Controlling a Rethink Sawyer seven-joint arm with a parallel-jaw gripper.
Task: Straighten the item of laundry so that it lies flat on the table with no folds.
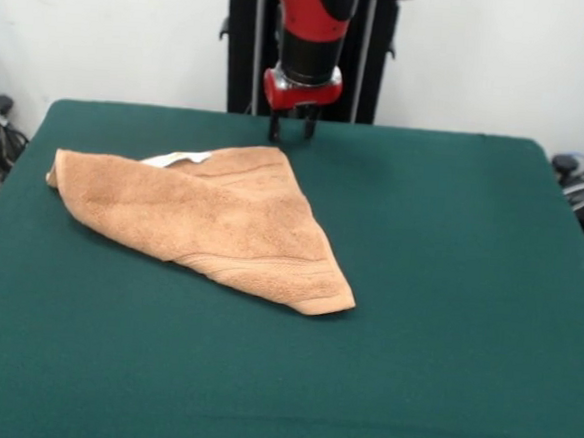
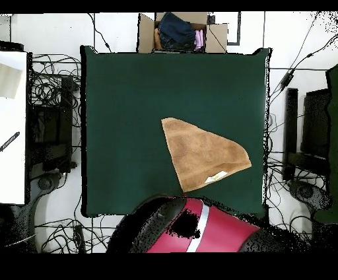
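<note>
The orange-tan terry towel [image 1: 212, 218] lies on the dark green table [image 1: 447, 290], folded over into a rough triangle, with a white label [image 1: 176, 158] at its far edge. In the overhead view the towel [image 2: 201, 153] sits right of the table's [image 2: 125, 112] middle, its label [image 2: 214, 177] toward the robot. My gripper [image 1: 292, 131] hangs from the red arm just beyond the towel's far corner, close to it. Its two dark fingers [image 1: 275, 130] point down, wide open, holding nothing. In the overhead view the arm [image 2: 198, 228] hides the gripper.
The black pedestal [image 1: 304, 49] stands behind the table's far edge. A cardboard box with clothes [image 2: 181, 32] sits beyond the table opposite the robot. Cables and equipment [image 2: 49, 125] lie on the floor at both sides.
</note>
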